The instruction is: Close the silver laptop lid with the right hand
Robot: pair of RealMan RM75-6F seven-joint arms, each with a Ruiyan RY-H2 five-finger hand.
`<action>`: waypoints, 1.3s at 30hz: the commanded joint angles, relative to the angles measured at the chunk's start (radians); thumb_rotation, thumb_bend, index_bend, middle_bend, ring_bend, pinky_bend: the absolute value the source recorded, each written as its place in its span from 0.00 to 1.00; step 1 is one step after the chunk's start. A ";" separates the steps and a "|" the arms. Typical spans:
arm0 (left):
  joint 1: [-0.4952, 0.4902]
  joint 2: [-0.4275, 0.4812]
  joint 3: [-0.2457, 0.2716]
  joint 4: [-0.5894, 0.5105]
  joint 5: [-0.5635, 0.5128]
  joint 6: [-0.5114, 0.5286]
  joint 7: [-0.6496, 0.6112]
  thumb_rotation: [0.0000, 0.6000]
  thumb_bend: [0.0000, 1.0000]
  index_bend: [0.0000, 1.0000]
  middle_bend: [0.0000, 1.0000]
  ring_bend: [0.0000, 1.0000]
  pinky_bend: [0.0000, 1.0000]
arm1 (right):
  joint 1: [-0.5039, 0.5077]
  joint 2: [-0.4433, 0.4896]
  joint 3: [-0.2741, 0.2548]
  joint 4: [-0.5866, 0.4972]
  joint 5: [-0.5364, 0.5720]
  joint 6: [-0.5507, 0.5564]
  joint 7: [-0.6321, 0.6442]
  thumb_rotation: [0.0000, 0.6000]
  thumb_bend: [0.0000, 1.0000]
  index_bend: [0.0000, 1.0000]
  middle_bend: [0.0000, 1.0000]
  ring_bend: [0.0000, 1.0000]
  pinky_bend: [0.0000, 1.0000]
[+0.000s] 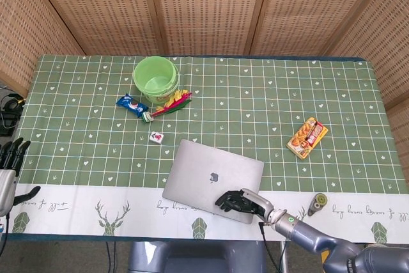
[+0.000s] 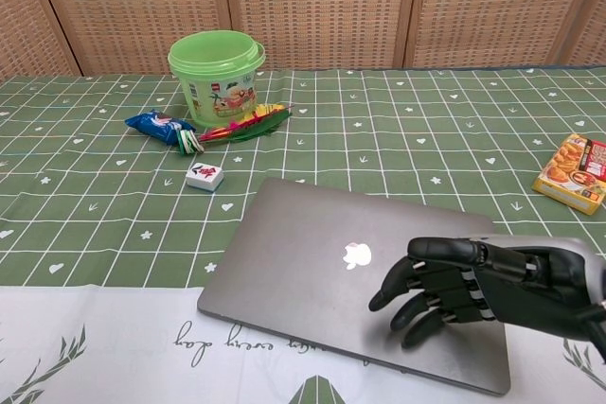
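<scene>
The silver laptop [image 1: 211, 174] [image 2: 312, 267] lies flat near the table's front edge with its lid down on the base. My right hand [image 1: 238, 201] [image 2: 445, 281], black, rests palm down on the lid's front right part, fingers spread and slightly curled, holding nothing. My left hand [image 1: 9, 158] hangs off the table's left edge in the head view, fingers apart and empty; the chest view does not show it.
A green bucket [image 1: 155, 78] [image 2: 217, 76] stands at the back left, with a blue snack packet [image 1: 131, 104], coloured sticks [image 1: 171, 103] and a small white tile [image 1: 156, 137] near it. An orange snack box [image 1: 307, 137] [image 2: 574, 171] lies to the right. A small round object [image 1: 317, 202] sits by the front edge.
</scene>
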 commanded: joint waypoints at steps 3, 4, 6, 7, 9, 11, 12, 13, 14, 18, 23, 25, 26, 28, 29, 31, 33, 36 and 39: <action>0.000 0.001 -0.001 0.000 -0.002 0.001 -0.003 1.00 0.00 0.00 0.00 0.00 0.00 | -0.020 0.029 0.008 -0.020 -0.017 0.069 -0.018 0.45 0.51 0.41 0.34 0.33 0.29; 0.000 0.001 -0.001 0.000 -0.001 0.001 -0.004 1.00 0.00 0.00 0.00 0.00 0.00 | -0.029 0.045 0.016 -0.026 -0.021 0.101 -0.036 0.45 0.49 0.40 0.32 0.31 0.27; 0.001 0.000 -0.001 0.001 0.001 0.003 -0.005 1.00 0.00 0.00 0.00 0.00 0.00 | -0.069 0.086 0.034 -0.042 -0.030 0.206 -0.111 0.49 0.45 0.37 0.25 0.24 0.20; 0.001 -0.001 0.000 0.002 0.002 0.001 -0.005 1.00 0.00 0.00 0.00 0.00 0.00 | -0.084 0.097 0.039 -0.044 -0.030 0.240 -0.143 0.54 0.42 0.35 0.20 0.18 0.15; 0.000 -0.003 0.002 0.004 0.002 -0.002 -0.004 1.00 0.00 0.00 0.00 0.00 0.00 | -0.118 0.110 0.050 -0.040 -0.031 0.315 -0.213 0.67 0.39 0.29 0.12 0.08 0.05; 0.000 -0.004 0.003 0.005 0.002 -0.003 -0.003 1.00 0.00 0.00 0.00 0.00 0.00 | -0.147 0.115 0.060 -0.029 -0.029 0.376 -0.263 0.76 0.38 0.22 0.06 0.03 0.01; 0.000 -0.004 0.004 0.005 0.003 -0.004 -0.002 1.00 0.00 0.00 0.00 0.00 0.00 | -0.158 0.117 0.062 -0.024 -0.031 0.395 -0.280 0.77 0.37 0.19 0.05 0.03 0.00; 0.000 -0.005 0.004 0.005 0.003 -0.004 -0.002 1.00 0.00 0.00 0.00 0.00 0.00 | -0.169 0.121 0.064 -0.015 -0.031 0.416 -0.301 0.77 0.37 0.16 0.03 0.02 0.00; 0.000 -0.005 0.005 0.005 0.004 -0.003 -0.001 1.00 0.00 0.00 0.00 0.00 0.00 | -0.176 0.123 0.065 -0.008 -0.032 0.429 -0.316 0.78 0.36 0.12 0.01 0.01 0.00; -0.001 -0.006 0.008 0.004 0.007 -0.005 0.004 1.00 0.00 0.00 0.00 0.00 0.00 | -0.214 0.135 0.069 0.033 -0.025 0.488 -0.432 0.87 0.29 0.03 0.00 0.00 0.00; -0.002 -0.011 0.012 0.003 0.010 -0.010 0.017 1.00 0.00 0.00 0.00 0.00 0.00 | -0.273 0.114 0.074 0.117 0.010 0.556 -0.755 1.00 0.22 0.00 0.00 0.00 0.00; -0.002 -0.012 0.013 0.002 0.010 -0.010 0.019 1.00 0.00 0.00 0.00 0.00 0.00 | -0.294 0.096 0.075 0.145 0.022 0.580 -0.861 1.00 0.21 0.00 0.00 0.00 0.00; -0.002 -0.012 0.013 0.002 0.010 -0.010 0.020 1.00 0.00 0.00 0.00 0.00 0.00 | -0.308 0.084 0.077 0.164 0.031 0.598 -0.925 1.00 0.21 0.00 0.00 0.00 0.00; -0.002 -0.012 0.014 0.002 0.012 -0.010 0.021 1.00 0.00 0.00 0.00 0.00 0.00 | -0.333 0.060 0.082 0.191 0.042 0.635 -1.010 1.00 0.20 0.00 0.00 0.00 0.00; -0.002 -0.013 0.014 0.002 0.012 -0.011 0.022 1.00 0.00 0.00 0.00 0.00 0.00 | -0.346 0.048 0.084 0.204 0.046 0.654 -1.045 1.00 0.20 0.00 0.00 0.00 0.00; -0.001 -0.014 0.015 0.004 0.011 -0.012 0.021 1.00 0.00 0.00 0.00 0.00 0.00 | -0.379 0.026 0.088 0.234 0.054 0.703 -1.115 1.00 0.20 0.00 0.00 0.00 0.00; -0.002 -0.015 0.016 0.007 0.010 -0.014 0.020 1.00 0.00 0.00 0.00 0.00 0.00 | -0.408 0.010 0.091 0.261 0.052 0.751 -1.170 1.00 0.20 0.00 0.00 0.00 0.00; -0.002 -0.017 0.017 0.014 0.008 -0.018 0.019 1.00 0.00 0.00 0.00 0.00 0.00 | -0.449 -0.008 0.095 0.294 0.053 0.816 -1.234 1.00 0.20 0.00 0.00 0.00 0.00; -0.002 -0.020 0.019 0.019 0.009 -0.019 0.017 1.00 0.00 0.00 0.00 0.00 0.00 | -0.480 -0.017 0.097 0.315 0.048 0.857 -1.263 1.00 0.20 0.00 0.00 0.00 0.00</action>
